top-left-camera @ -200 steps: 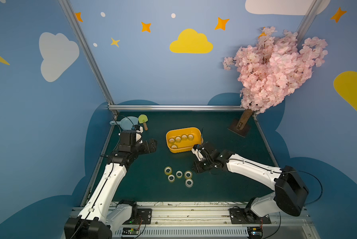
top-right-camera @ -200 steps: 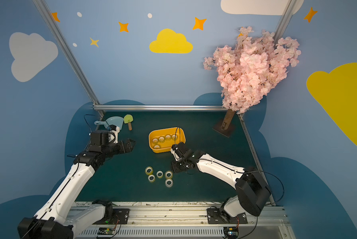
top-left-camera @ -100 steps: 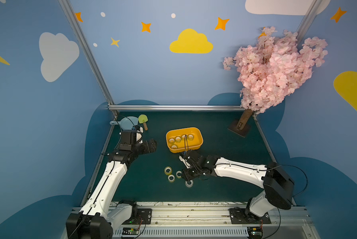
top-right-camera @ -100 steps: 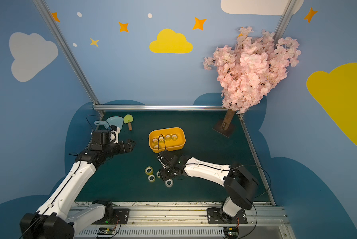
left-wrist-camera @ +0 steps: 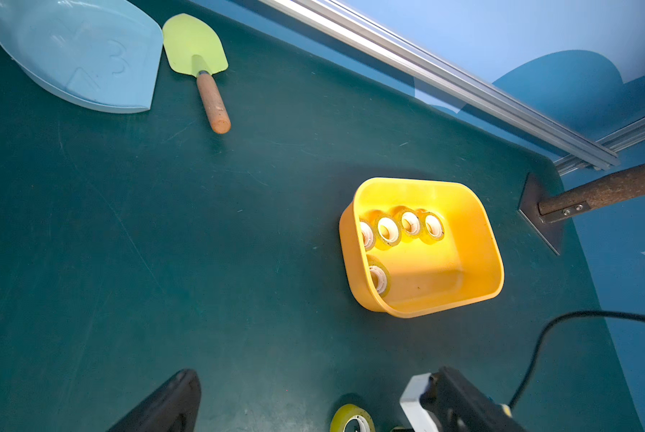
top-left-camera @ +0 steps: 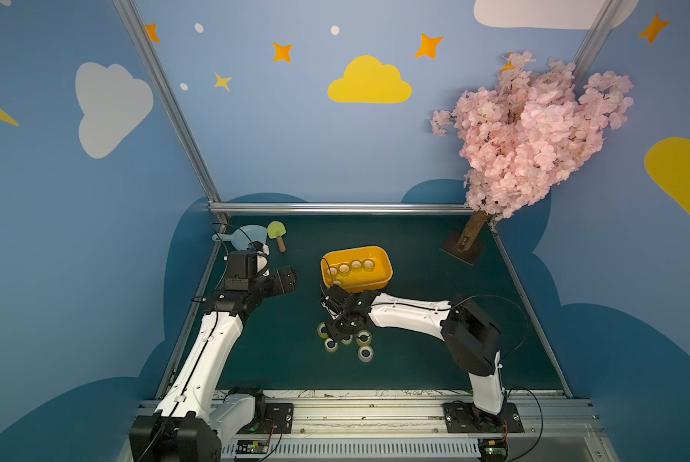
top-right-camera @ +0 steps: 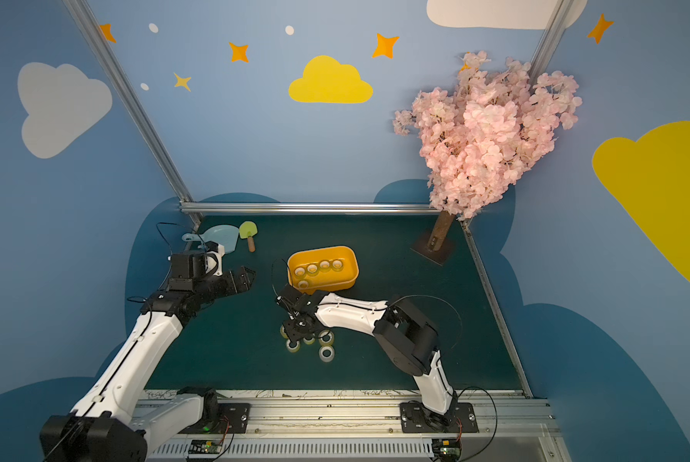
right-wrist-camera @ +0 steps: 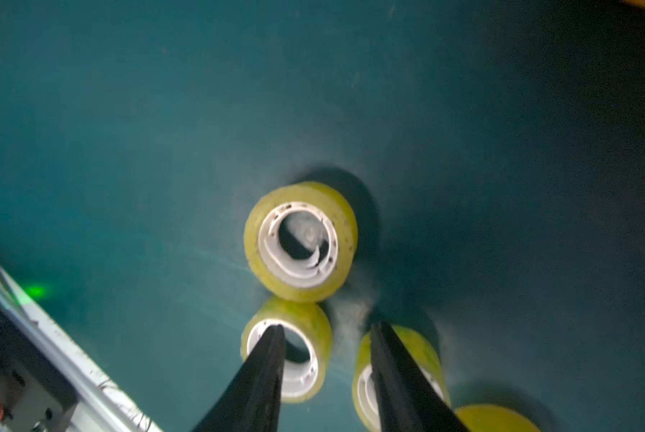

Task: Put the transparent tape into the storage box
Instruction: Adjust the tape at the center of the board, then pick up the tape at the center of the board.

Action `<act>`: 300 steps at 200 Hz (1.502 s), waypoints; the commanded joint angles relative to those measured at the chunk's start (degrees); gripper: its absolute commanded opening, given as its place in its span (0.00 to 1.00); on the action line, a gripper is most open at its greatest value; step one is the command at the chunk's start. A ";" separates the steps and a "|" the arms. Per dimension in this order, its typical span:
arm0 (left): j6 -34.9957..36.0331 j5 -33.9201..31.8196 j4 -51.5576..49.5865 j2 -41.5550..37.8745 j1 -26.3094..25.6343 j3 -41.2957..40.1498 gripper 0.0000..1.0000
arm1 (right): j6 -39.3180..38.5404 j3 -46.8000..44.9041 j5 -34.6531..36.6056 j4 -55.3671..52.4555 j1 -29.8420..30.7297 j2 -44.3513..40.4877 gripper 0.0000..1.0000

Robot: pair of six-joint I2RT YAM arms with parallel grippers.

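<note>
Several yellowish transparent tape rolls lie in a cluster on the green mat, in front of the orange-yellow storage box, which holds several more rolls. My right gripper hangs over the cluster, open and holding nothing. In the right wrist view the gripper has one fingertip over the white core of one roll and the other over a neighbouring roll; a third roll lies just beyond. My left gripper hovers open and empty, left of the box.
A pale blue dustpan and a green trowel lie at the back left. A pink blossom tree stands on a base at the back right. The metal rail runs along the front edge.
My right arm has swung from beside the storage box forward and left, down over the loose rolls. The left arm has hardly moved.
</note>
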 commanded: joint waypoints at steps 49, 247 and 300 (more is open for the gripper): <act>-0.54 0.87 0.09 -1.57 1.03 0.36 1.00 | 2.69 5.06 4.68 -4.08 -0.17 4.16 0.44; -0.48 0.31 -0.50 -0.98 3.73 0.37 1.00 | 3.57 7.73 6.06 -6.54 -1.48 9.51 0.48; -0.49 0.17 -0.58 -1.89 3.73 0.21 1.00 | 4.14 2.34 10.89 -8.32 -3.21 4.45 0.27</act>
